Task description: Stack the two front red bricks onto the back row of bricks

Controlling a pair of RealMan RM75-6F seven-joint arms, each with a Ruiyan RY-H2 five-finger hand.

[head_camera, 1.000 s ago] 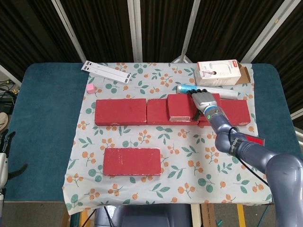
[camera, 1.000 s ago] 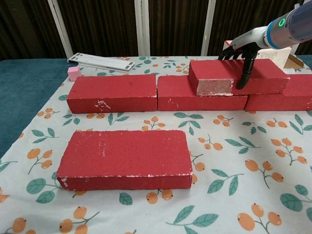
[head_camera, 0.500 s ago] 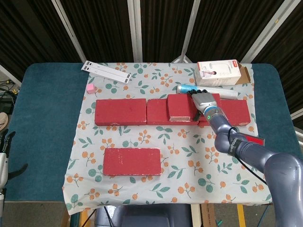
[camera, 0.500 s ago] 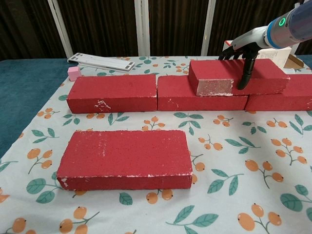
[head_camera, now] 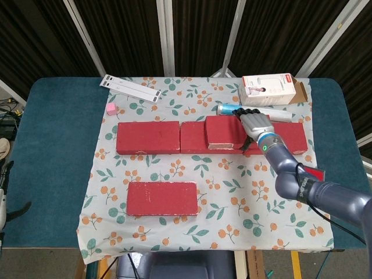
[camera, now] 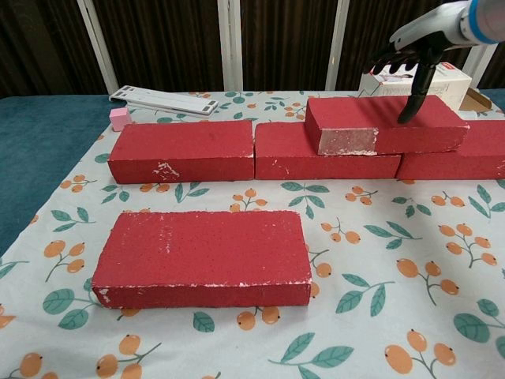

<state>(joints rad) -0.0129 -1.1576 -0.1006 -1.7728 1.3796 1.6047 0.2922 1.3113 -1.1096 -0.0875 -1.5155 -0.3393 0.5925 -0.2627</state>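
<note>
- My right hand (camera: 417,57) has lifted off the stacked brick (camera: 384,124) since a second ago: then its thumb hung down against that brick's front face, and now the whole hand sits higher, fingers spread and holding nothing, only a fingertip close above the brick's top.
- In the head view the same hand (head_camera: 254,122) has slid a little toward the table's right edge, and the forearm reaches in from the near right corner.
- The stacked brick has not shifted. It lies flat across the seam between the middle back brick (head_camera: 193,138) and the right back brick (head_camera: 292,137), toward the right end of the back row.
- I take that as the first placement done and released; the brick looks settled, with no tilt that I can see.
- The remaining front brick (camera: 203,257) lies flat and untouched on the floral cloth (head_camera: 226,209), toward the near left part of the table, well apart from the row.
- The left back brick (camera: 182,150) has nothing on top, so it looks the likely spot for the second one.
- My left hand (head_camera: 2,203) barely shows at the table's left edge; I cannot tell how its fingers lie.
- The white box (head_camera: 269,89) and the blue tube (head_camera: 228,108) sit just behind the row, so I'd pull the right hand back carefully.
</note>
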